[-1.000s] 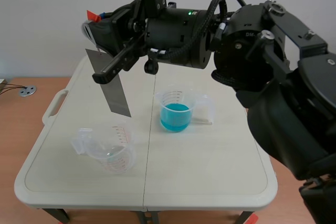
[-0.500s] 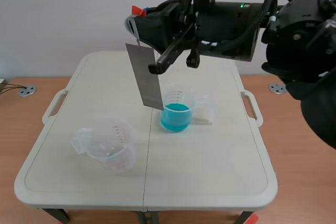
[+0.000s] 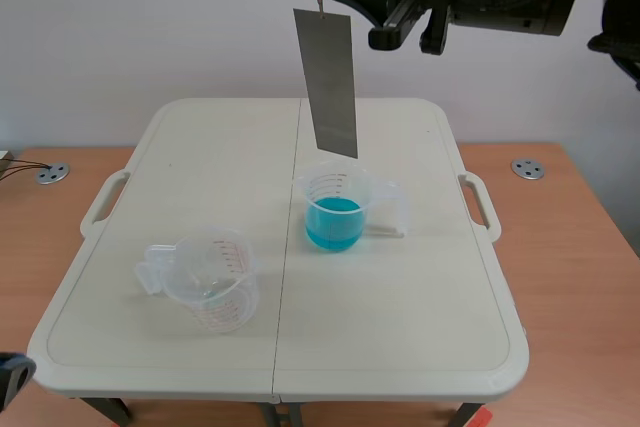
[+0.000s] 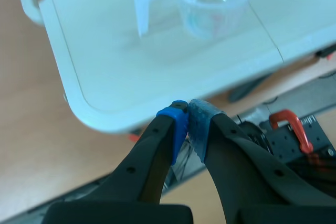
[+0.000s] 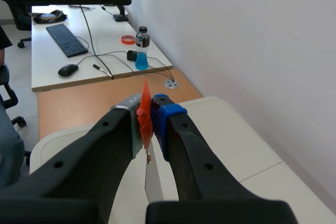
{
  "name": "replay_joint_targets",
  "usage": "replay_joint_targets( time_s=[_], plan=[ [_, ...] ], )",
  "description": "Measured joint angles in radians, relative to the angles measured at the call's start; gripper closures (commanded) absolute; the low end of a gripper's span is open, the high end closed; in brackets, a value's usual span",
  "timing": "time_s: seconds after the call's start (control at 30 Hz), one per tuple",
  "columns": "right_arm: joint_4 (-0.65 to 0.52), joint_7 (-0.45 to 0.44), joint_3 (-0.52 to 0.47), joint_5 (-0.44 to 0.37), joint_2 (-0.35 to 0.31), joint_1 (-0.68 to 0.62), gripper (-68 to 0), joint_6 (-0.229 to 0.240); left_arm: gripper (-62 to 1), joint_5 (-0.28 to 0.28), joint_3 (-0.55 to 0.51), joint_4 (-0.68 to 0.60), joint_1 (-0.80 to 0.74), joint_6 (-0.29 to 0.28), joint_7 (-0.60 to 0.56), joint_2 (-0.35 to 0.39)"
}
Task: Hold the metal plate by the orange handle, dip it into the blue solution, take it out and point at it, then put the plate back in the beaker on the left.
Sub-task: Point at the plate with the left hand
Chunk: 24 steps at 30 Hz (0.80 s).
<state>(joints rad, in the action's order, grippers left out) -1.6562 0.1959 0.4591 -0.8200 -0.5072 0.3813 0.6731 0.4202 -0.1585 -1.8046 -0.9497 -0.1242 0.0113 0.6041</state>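
The left end effector (image 4: 186,121) is nearest, low off the counter's (image 3: 400,337) 7 o'clock corner; its two blue pads are pressed together with nothing between them. Ahead of it, at about 8 o'clock from the counter's middle, an empty clear beaker (image 3: 212,282) with red markings stands upright; its handle is turned toward 9 o'clock. Farther on, close to the middle and slightly toward 1 o'clock, stands a second clear beaker (image 3: 335,209), partly filled with the blue solution (image 3: 333,222); its handle points to 3 o'clock; the two beakers are well apart. The metal plate (image 3: 328,82) hangs in the air, nearly upright with a slight tilt; in the scene view its lower edge shows just above the blue beaker's rim, out of the liquid. The right arm crosses high at 12 o'clock; the right end effector (image 5: 148,107) is clamped on the orange handle (image 5: 144,119) at the plate's upper end, with the plate hanging below its fingers. A pale wall (image 3: 150,27) stands behind.
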Motion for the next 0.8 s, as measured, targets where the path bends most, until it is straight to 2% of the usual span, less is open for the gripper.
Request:
replay_joint_targets(
  time_s=[0.17, 0.23, 0.3, 0.43, 0.63, 0.8],
  plan=[
    [0.019, -0.021, 0.0, -0.019, -0.011, 0.018, -1.5, 0.0, -2.7, -0.006, 0.0, 0.0, 0.106, -0.008, 0.017, 0.0],
    [0.049, -0.032, 0.0, -0.019, -0.011, 0.022, -1.5, 0.0, -2.7, -0.031, 0.0, 0.0, 0.155, -0.036, 0.045, 0.0],
    [0.085, -0.039, 0.0, -0.018, -0.011, 0.025, -1.5, 0.0, -2.7, -0.03, 0.001, 0.0, 0.206, -0.063, 0.067, 0.0],
    [0.143, -0.062, 0.0, -0.023, -0.011, 0.038, -1.5, 0.005, -2.7, -0.03, 0.013, 0.0, 0.31, -0.072, 0.095, 0.001],
    [0.189, -0.085, 0.001, -0.03, -0.011, 0.07, -1.5, 0.006, -2.7, -0.03, 0.15, 0.003, 0.473, -0.09, 0.137, 0.042],
    [0.203, -0.09, 0.027, -0.03, -0.011, 0.084, -1.5, 0.007, -2.7, -0.051, 0.271, 0.072, 0.631, -0.117, 0.135, 0.045]
  ],
)
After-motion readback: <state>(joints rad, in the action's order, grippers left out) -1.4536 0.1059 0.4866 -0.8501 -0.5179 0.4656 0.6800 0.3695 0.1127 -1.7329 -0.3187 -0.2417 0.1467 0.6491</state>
